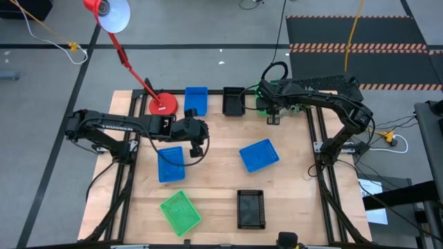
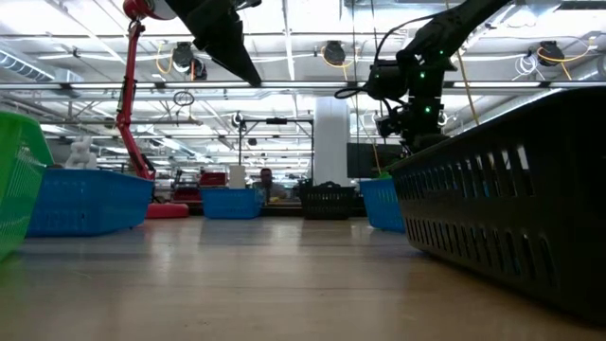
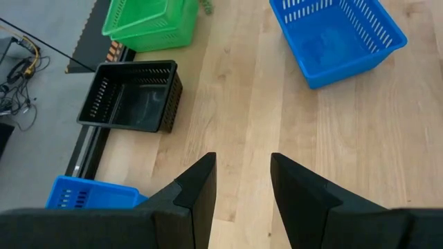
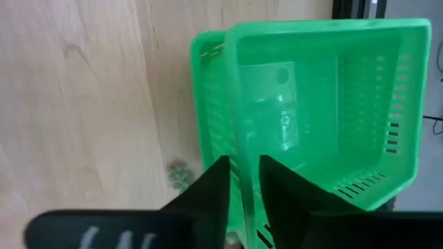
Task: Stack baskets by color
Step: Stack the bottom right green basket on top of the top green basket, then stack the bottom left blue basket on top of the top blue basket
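Pale wood table [image 1: 221, 180] sitting on a grey floor [image 1: 55, 90], dark metal frame rails [image 1: 320, 149] running along its sides. Red desk lamp [image 1: 111, 14] leaning over the far left corner, round base [image 1: 163, 104] resting on the tabletop. Black mat with striped hazard tape [image 1: 356, 47] lying on the floor (far right). Yellow cable [image 1: 48, 31] trailing at far left. In the low view, ceiling lights [image 2: 303, 19] glowing over shelving, possibly a person sitting [image 2: 267, 180], too blurred to confirm.
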